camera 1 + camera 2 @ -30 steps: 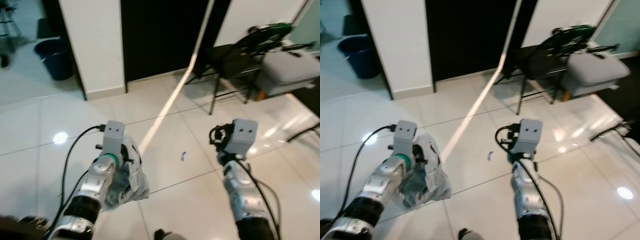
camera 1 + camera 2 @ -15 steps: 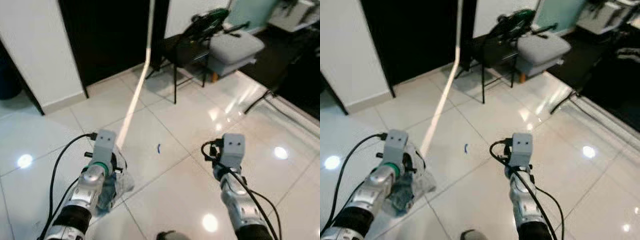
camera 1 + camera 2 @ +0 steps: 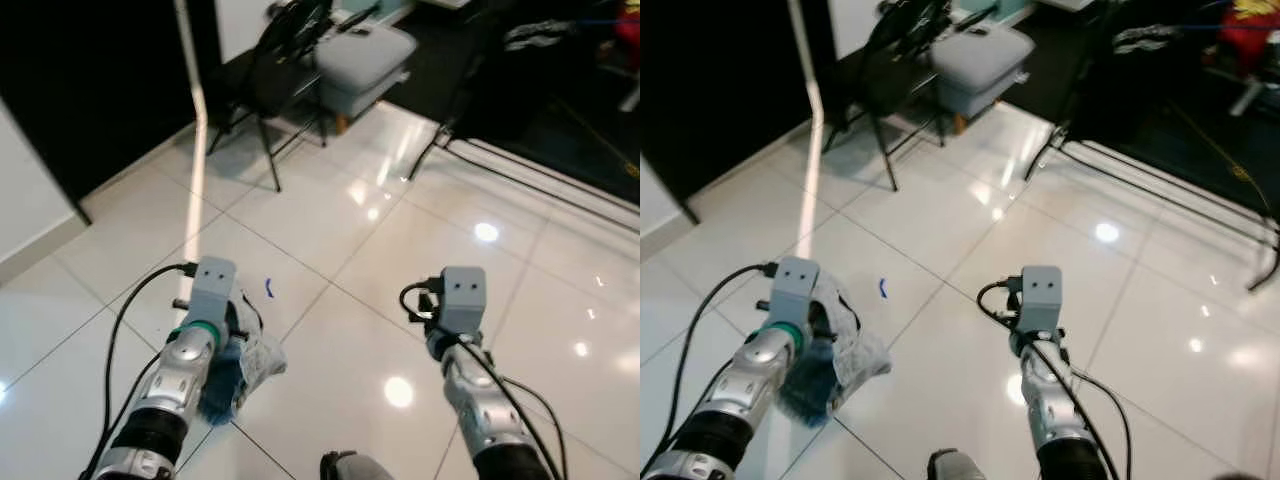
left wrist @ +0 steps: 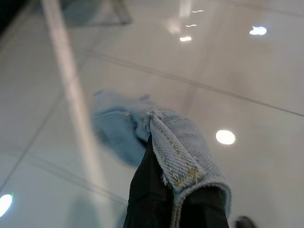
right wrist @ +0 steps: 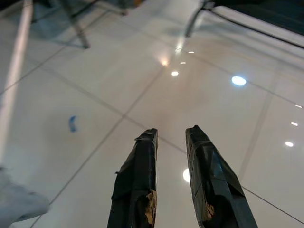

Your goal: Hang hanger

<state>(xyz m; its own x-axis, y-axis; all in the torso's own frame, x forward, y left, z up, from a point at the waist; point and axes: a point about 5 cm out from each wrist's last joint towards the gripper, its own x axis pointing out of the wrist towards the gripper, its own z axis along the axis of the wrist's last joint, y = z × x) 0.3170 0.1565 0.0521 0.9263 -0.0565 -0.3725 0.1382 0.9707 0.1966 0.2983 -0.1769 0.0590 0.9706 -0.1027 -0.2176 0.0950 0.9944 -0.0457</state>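
- Denim, a pale blue frayed garment (image 4: 178, 152), sits clamped between the black fingers of the left gripper (image 4: 166, 209) and droops below it in a bundle above the glossy white tiled floor (image 3: 330, 230).
- No hanger can be made out; if one lies inside the folded cloth, it is hidden.
- Right gripper (image 5: 173, 175) is held out over bare tiles beside the left one, fingers a narrow gap apart and holding nothing.
- Ahead of both grippers and well apart from them stand a grey cushioned stool (image 3: 365, 55) and a black folding chair (image 3: 270, 40); thin black metal legs (image 3: 520, 165), perhaps a rack's, cross the floor beyond the right gripper.
- The step in hand looks like carrying the load to a hanging place, so the grip should stay firm with the bundle kept off the floor.
- A small blue scrap (image 3: 268, 288) lies just ahead of the left gripper; the trailing black cable (image 3: 125, 320) needs slack.
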